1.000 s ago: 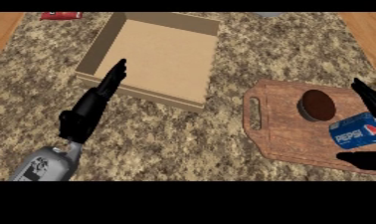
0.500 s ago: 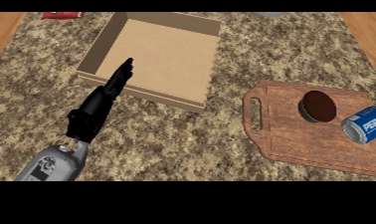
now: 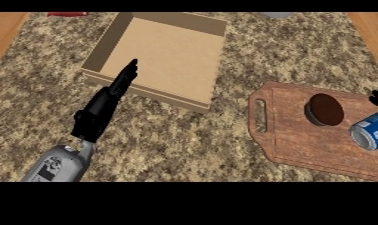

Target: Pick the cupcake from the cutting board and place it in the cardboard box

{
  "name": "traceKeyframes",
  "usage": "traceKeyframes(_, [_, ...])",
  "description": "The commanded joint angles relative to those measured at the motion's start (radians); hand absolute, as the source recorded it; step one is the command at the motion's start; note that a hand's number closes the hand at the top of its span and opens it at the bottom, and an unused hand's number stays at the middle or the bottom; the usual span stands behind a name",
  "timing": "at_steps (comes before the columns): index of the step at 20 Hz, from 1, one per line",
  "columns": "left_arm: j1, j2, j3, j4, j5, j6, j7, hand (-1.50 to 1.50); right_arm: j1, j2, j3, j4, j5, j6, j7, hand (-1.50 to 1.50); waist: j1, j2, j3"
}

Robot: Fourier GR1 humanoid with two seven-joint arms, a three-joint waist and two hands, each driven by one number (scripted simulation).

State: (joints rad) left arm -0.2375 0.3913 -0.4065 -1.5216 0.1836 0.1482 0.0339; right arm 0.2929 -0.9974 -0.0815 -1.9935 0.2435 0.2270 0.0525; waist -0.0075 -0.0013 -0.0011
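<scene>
You are looking down on a speckled stone counter (image 3: 184, 134) that fills most of the frame, with wooden strips showing at the upper left and upper right corners. The cardboard box (image 3: 100, 51) sits in the upper left of centre, open at the top, with nothing visible inside. The wooden cutting board (image 3: 295, 136) lies at the lower right, tilted, its handle slot facing left toward the middle of the frame. Your left hand (image 3: 103, 106) comes in from the lower left on its grey forearm; its fingers are straight and together, pointing up and right, with the tips over the box's near wall. It holds nothing. The blue soda can (image 3: 365, 131) lies on its side at the right edge of the board, partly cut off by the frame. The cupcake (image 3: 325, 109) stands on the board's upper right part, just left of the can, seen from above as a dark brown round. A small black bit (image 3: 375, 95) shows at the right edge above the can; you cannot tell what state the right hand is in.
</scene>
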Motion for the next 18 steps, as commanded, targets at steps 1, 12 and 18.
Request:
traceKeyframes(1, [-0.016, -0.051, 0.011, 0.007, -0.045, -0.004, 0.008, 0.0, -0.081, 0.077, 0.029, 0.038, 0.01, 0.065, 0.063, -1.5, 0.008, 0.002, 0.001])
traceKeyframes(12, [-0.002, -0.083, 0.103, 0.018, -0.085, -0.107, 0.011, 0.0, -0.302, 0.251, 0.137, 0.27, 0.23, 0.138, 0.089, -1.5, 0.012, 0.002, 0.001])
traceKeyframes(18, [0.037, -0.09, 0.151, -0.049, -0.116, -0.157, 0.054, 0.0, -0.259, 0.34, 0.126, 0.261, 0.329, 0.129, 0.074, -1.5, 0.006, 0.0, 0.001])
